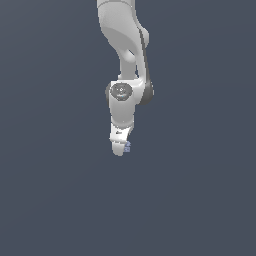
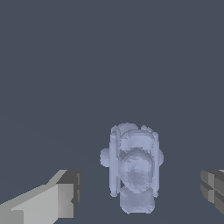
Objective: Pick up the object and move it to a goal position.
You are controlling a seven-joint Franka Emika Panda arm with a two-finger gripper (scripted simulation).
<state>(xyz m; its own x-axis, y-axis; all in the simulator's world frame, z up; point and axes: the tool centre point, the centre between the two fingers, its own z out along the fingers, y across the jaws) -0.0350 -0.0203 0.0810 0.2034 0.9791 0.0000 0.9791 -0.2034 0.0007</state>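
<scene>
Wrist view, pale lavender object (image 2: 133,168), lumpy and ridged, between spread fingers (image 2: 65,197) of released tool (image 2: 142,194)

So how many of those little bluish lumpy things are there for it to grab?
1. The pale blue object lies between the fingers of the open gripper, right at its tip in the exterior view. Another could hide behind the arm.
</scene>
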